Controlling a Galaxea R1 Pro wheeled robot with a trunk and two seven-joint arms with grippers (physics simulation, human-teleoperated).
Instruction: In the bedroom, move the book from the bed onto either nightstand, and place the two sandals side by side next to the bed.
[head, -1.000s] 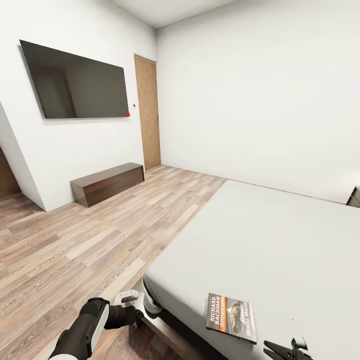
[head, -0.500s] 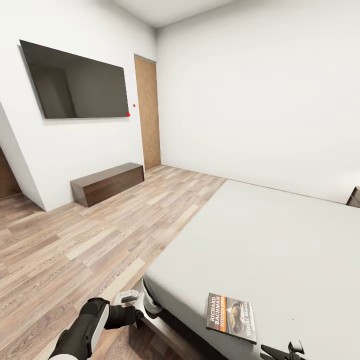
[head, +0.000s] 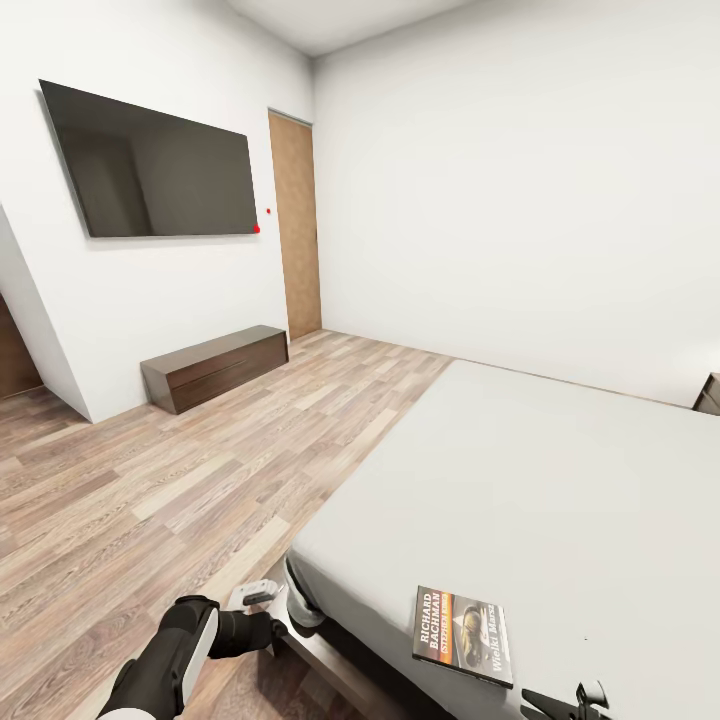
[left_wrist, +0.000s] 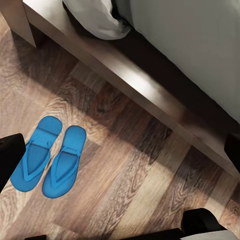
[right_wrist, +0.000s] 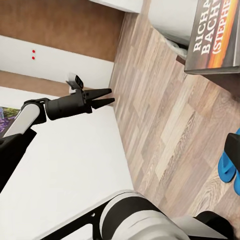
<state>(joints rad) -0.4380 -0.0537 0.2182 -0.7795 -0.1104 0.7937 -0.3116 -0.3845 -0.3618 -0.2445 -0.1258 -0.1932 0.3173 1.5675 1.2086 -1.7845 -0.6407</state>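
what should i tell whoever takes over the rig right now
Left gripper: open, holding nothing, low beside the bed's near corner.
Right gripper: at the head view's lower edge, just short of the book; open or shut cannot be told.
Book: lying flat on the bed near its front edge, not yet moved.
Two sandals: side by side on the floor next to the bed frame; that part looks done.
Left: pick up the book and set it on a nightstand, one corner of which shows beyond the bed's far side.
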